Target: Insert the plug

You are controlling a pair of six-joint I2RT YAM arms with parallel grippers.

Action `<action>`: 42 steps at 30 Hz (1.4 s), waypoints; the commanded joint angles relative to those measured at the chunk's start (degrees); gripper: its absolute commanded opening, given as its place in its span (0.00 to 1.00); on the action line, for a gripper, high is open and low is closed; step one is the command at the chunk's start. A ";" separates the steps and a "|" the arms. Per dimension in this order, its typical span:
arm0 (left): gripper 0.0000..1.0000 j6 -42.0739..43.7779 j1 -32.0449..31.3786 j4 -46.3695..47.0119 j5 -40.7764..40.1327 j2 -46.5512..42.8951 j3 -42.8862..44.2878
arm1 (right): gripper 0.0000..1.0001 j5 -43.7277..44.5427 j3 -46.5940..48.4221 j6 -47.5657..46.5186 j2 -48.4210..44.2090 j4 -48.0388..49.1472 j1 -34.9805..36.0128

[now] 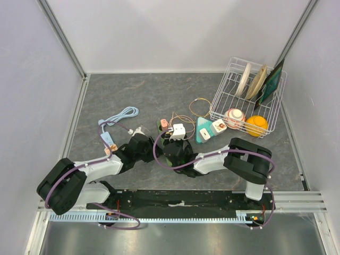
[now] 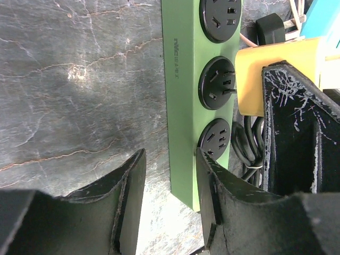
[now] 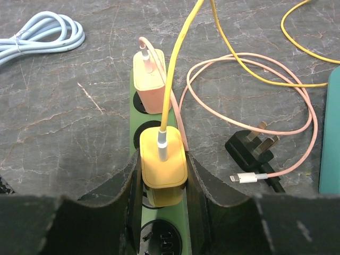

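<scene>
Yellow charger plug [image 3: 163, 167] poised at the green power strip [image 2: 183, 79]'s middle socket [image 2: 217, 83].
The right gripper [image 3: 163, 171] clamped the plug, prongs meeting the socket, body unseated; the strip's long axis ran away from that wrist. The left gripper [image 2: 170, 159], jaws part-open, flanked the strip's near end. A pink charger [image 3: 149, 79] occupied the second socket beyond.

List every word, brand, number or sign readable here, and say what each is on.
"nVC": raised on the green power strip, sideways in the left wrist view; the marks after it are too blurred to read.
The yellow charger and pink charger show no readable text.
</scene>
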 commanded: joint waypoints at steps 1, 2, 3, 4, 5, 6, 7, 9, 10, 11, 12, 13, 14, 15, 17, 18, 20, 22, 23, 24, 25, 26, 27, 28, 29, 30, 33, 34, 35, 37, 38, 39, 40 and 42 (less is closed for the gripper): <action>0.49 -1.76 0.25 3.06 0.56 0.56 1.73 | 0.00 2.51 -0.53 1.21 0.63 0.18 -0.18; 0.48 -1.84 0.25 3.06 0.74 0.65 1.73 | 0.00 2.51 -0.62 1.04 0.54 0.27 -0.18; 0.48 -1.85 0.25 3.15 0.83 0.65 1.73 | 0.00 2.33 -0.71 0.86 0.37 0.36 -0.18; 0.48 -1.93 0.25 3.41 0.91 0.91 1.73 | 0.00 1.72 -0.80 0.95 0.28 0.44 -0.18; 0.48 -2.02 0.25 3.50 1.09 0.92 1.73 | 0.00 1.37 -0.80 0.77 0.37 0.44 -0.18; 0.48 -2.02 0.25 3.59 1.18 0.92 1.82 | 0.00 1.19 -0.80 0.51 0.63 0.53 -0.10; 0.48 -2.02 0.25 3.59 1.27 0.83 1.90 | 0.00 0.84 -0.88 0.42 0.89 0.62 -0.10; 0.48 -2.20 0.25 3.50 1.35 0.65 1.90 | 0.00 0.14 -0.97 0.33 2.30 0.88 0.17; 0.48 -2.37 0.25 3.42 1.35 0.39 1.73 | 0.00 -0.21 -1.06 0.07 2.82 0.97 0.52; 0.48 -2.72 0.25 3.24 1.27 -0.13 1.64 | 0.00 -0.39 -1.15 0.07 3.87 0.97 0.69; 0.48 -2.81 0.25 2.72 1.18 -0.66 1.64 | 0.00 -0.57 -1.24 0.16 4.41 0.97 1.04; 0.48 -2.99 0.25 2.28 1.00 -1.10 1.47 | 0.00 -0.48 -1.41 0.16 5.02 0.97 1.74; 0.48 -3.25 0.34 1.75 0.22 -2.85 1.29 | 0.00 0.04 -1.41 -0.19 5.37 0.97 2.27; 0.48 -3.43 0.34 0.27 -0.31 -3.99 0.68 | 0.00 0.83 -1.24 -0.54 5.73 0.01 3.49; 0.48 -4.22 0.34 -1.50 -2.93 -8.37 -0.11 | 0.00 2.50 0.16 -0.20 6.78 -2.44 4.73; 0.48 -4.31 0.42 -3.33 -3.82 -10.23 -0.99 | 0.00 2.86 0.52 -0.02 7.05 -3.94 5.78; 0.47 -4.92 0.60 -5.54 -6.54 -13.83 -1.96 | 0.00 3.73 1.22 1.99 7.49 -6.13 6.49; 0.47 -5.53 0.69 -8.53 -8.48 -19.63 -3.19 | 0.00 4.27 1.75 4.37 7.40 -10.53 7.11; 0.47 -5.71 0.77 -9.84 -10.14 -21.65 -3.63 | 0.00 4.35 1.58 6.12 7.40 -11.32 7.37; 0.47 -5.89 0.86 -11.42 -11.03 -24.98 -4.33 | 0.00 3.40 0.88 7.09 7.31 -12.46 7.46; 0.47 -5.89 0.86 -12.05 -12.17 -26.75 -4.68 | 0.00 2.69 0.44 7.71 7.40 -12.74 7.46; 0.47 -6.06 0.95 -12.84 -12.79 -28.07 -4.95 | 0.00 2.34 0.17 8.58 7.49 -12.83 7.46; 0.47 -5.98 1.04 -13.37 -13.32 -30.44 -5.30 | 0.00 1.98 0.26 8.85 7.66 -13.78 7.46; 0.47 -5.98 1.04 -14.42 -14.11 -31.24 -5.48 | 0.00 1.37 0.43 8.86 8.01 -14.23 7.46; 0.47 -5.98 1.04 -14.95 -14.55 -31.86 -5.57 | 0.00 1.19 0.69 9.03 8.36 -15.71 7.38; 0.47 -6.06 1.13 -15.48 -15.08 -32.39 -5.48 | 0.00 1.02 1.48 9.47 8.89 -16.68 7.46; 0.47 -5.98 1.21 -16.71 -15.61 -33.27 -5.30 | 0.00 -0.21 2.71 10.09 9.68 -19.15 7.46; 0.47 -5.98 1.21 -16.71 -15.52 -33.36 -5.30 | 0.00 -0.91 2.72 10.35 9.86 -19.24 7.46; 0.47 -5.98 1.21 -16.71 -15.52 -33.45 -5.30 | 0.00 -1.18 2.89 10.70 9.95 -20.03 7.46; 0.47 -5.89 1.21 -16.71 -15.43 -33.10 -5.22 | 0.00 -1.10 3.77 10.79 10.30 -21.35 7.46; 0.47 -5.71 1.21 -16.71 -15.35 -32.92 -5.13 | 0.00 -1.09 3.95 10.53 10.30 -21.44 7.46; 0.47 -5.71 1.21 -16.71 -15.26 -32.92 -5.21 | 0.00 -1.01 4.12 10.01 10.04 -21.27 7.46; 0.47 -5.80 1.21 -16.71 -15.26 -32.92 -5.22 | 0.00 -0.66 4.21 9.30 9.78 -21.26 7.46; 0.47 -5.54 1.21 -16.71 -15.43 -33.01 -5.30 | 0.00 -1.26 3.78 7.55 8.72 -20.22 7.46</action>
